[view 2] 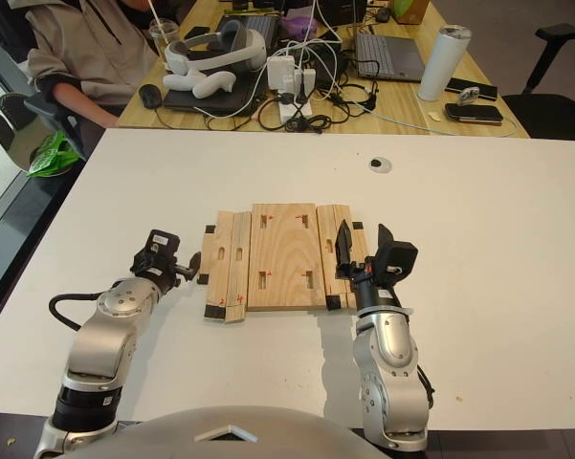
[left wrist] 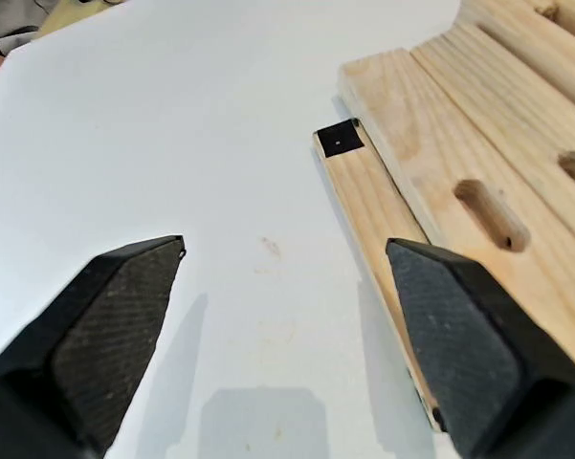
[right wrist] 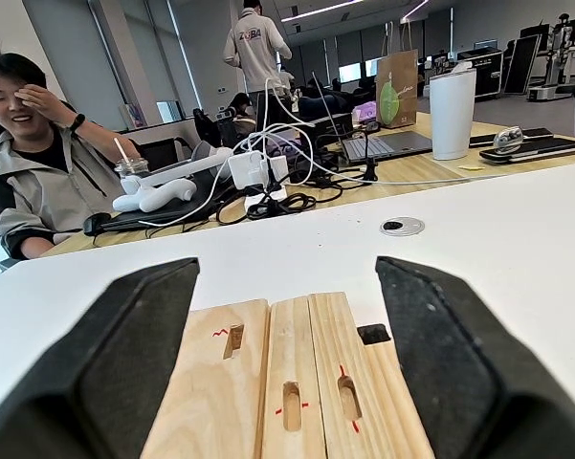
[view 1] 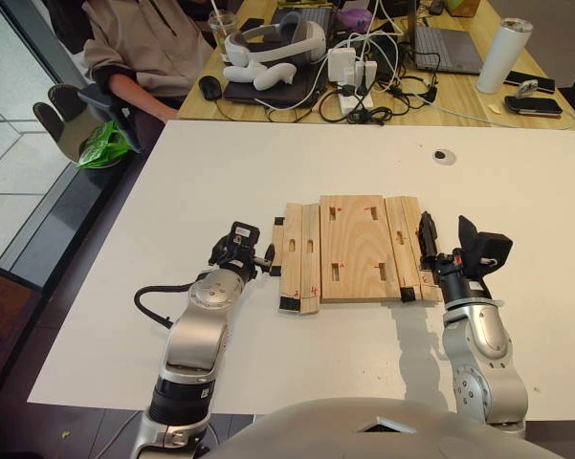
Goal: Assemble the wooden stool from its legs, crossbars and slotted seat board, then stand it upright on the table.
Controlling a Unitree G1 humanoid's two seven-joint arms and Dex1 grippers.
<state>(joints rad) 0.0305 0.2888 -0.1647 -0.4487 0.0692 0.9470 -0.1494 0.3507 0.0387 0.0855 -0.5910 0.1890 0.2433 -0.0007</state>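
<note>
1. White table point(view 1: 220, 172) carries all the stool parts, which lie flat and unassembled at the middle of the tabletop.
2. Nearest, the left gripper point(left wrist: 285, 249) hovers low with its fingers spread, just beside the left end of the wood. A thin bar point(left wrist: 368, 191) with a black end cap lies next to one finger.
3. The right gripper point(right wrist: 287, 268), also spread wide, hangs over the near right corner of the wood, with the right slats point(view 1: 404, 244) below its fingers.
4. The board point(view 1: 352, 249) sits between the left slats point(view 1: 301, 253) and the right slats, edges touching.
5. The wood is likely light, stiff and smooth. Pinch a slat across its narrow width; pieces lying flat probably need tipping up by a long edge first.
6. Toward the far edge lies a small disc point(view 1: 443, 154).
</note>
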